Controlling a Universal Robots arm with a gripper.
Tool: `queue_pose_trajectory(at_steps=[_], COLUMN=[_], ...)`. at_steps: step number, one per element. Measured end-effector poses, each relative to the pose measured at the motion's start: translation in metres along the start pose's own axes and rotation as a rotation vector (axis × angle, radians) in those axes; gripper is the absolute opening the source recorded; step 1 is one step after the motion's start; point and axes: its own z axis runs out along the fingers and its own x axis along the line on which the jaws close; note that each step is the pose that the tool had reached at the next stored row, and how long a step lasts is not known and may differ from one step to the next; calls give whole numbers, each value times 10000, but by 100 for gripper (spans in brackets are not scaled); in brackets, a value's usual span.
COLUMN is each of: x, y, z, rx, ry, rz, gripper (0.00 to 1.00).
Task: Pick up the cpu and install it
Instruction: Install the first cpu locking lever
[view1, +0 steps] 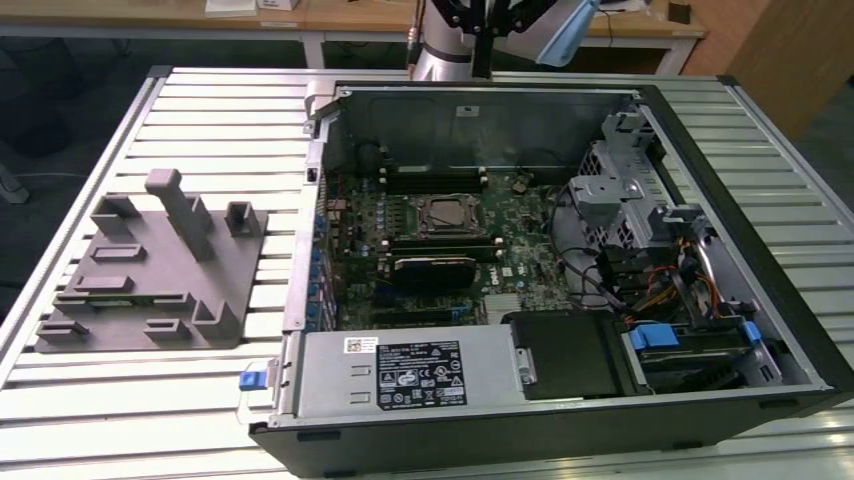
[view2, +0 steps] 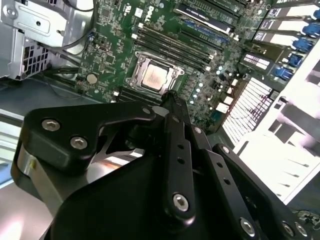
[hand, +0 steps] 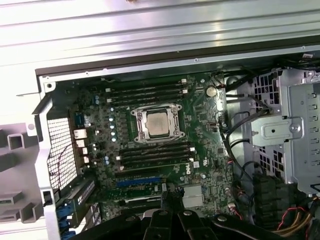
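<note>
Exterior view, from its left to its right. A grey plastic tray (view1: 147, 270) with upright posts lies on the slatted table (view1: 200, 110); I see no chip on it. Beside it stands the open computer case (view1: 561, 260), side panel off, with the motherboard (view1: 454, 240) exposed. Near the board's middle is the CPU socket (view1: 445, 213), and below it a black rectangular block (view1: 434, 270). Further right are the metal drive cage (view1: 621, 195) and a bundle of cables (view1: 667, 290). My arm (view1: 447, 40) enters from the far edge of the table, well above the case.

Wrist views. The cpu (hand: 155, 124) already sits within the socket frame (hand: 156, 125), its pale metal top facing up, flanked by rows of memory slots (hand: 145, 92). In the second wrist view the same chip (view2: 153, 79) lies beyond the tip of my gripper (view2: 167, 100), which hangs above the board, apart from it. The two black fingers (view2: 175, 150) appear pressed together with nothing between them.

Handling, as I judge it: the chip is light, stiff and thin, smooth on top and delicate on its underside contacts. I would hold it only by two opposite edges, level, never pressing on the socket beneath.
</note>
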Motion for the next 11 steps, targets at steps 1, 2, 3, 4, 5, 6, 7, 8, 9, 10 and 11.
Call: queue_pose_trajectory(at_steps=[1, 2, 3, 4, 5, 6, 7, 8, 9, 10, 11], x=[-9, -19, -29, -39, -49, -57, -63, -68, -71, -74, -75], y=[-1, -3, -4, -5, -6, -7, -7, -7, -7, -7, -8], z=[18, 36, 55, 73, 92, 109, 122, 132, 140, 147, 154], rx=[0, 1, 1, 1, 1, 0, -13, -39, -77, -126, -185], ry=[4, 6, 7, 7, 8, 12, 20, 30, 41, 52, 63], rz=[-1, -3, -6, -10, -14, -19, -27, -34, -42, -51, -60], gripper=[11, 11, 11, 11, 11, 11, 11, 11, 11, 11, 11])
